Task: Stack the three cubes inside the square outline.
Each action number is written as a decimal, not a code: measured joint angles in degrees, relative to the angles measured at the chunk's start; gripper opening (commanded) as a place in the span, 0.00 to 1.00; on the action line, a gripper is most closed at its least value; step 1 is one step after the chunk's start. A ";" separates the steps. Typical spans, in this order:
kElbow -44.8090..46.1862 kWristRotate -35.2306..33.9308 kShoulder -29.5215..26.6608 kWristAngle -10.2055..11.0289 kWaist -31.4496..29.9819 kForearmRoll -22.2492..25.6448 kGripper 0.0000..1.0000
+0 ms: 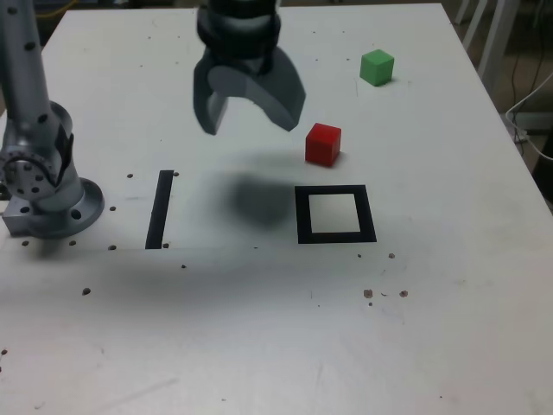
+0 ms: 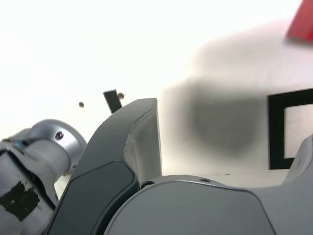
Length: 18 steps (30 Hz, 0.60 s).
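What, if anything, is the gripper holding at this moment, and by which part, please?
Nothing is held. The gripper hangs open above the table with an empty gap between its fingers; the red cube and green cube sit apart from it.

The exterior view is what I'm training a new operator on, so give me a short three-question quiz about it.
1. True or false: a cube already sits inside the square outline.
2. Which cube lies nearer the outline: A) the red cube B) the green cube?
3. Fill in: the tool hangs open above the table, holding ____.

Key: 1 false; 2 A; 3 nothing.
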 measured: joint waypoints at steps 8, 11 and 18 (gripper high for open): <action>-7.84 8.59 5.38 0.73 3.60 1.08 0.97; -11.35 11.96 8.09 0.73 4.88 1.86 0.97; -16.19 16.29 12.29 0.69 7.83 2.77 0.96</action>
